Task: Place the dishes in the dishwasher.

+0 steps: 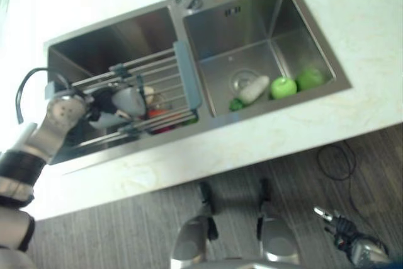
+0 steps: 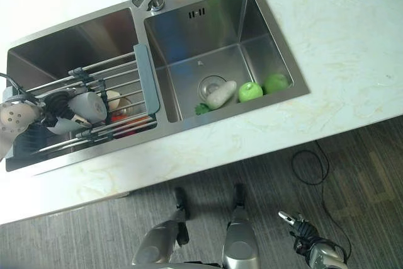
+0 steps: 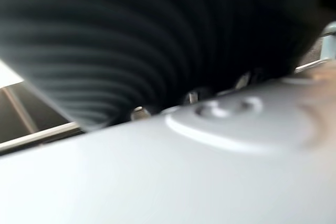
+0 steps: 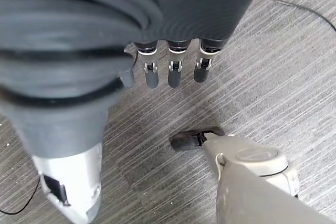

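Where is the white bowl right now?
The white bowl sits on the wire rack across the left sink basin, beside the left hand.

We're seeing a brushed steel sink (image 2: 189, 48), wire metal rack (image 2: 101, 86), glossy marbled stone tabletop (image 2: 327, 36), and matt ribbed grey floor (image 2: 94, 237).

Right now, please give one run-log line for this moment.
left hand: in rack, on white dish, grasp unclear | right hand: idle, open, over floor | right basin: vegetables
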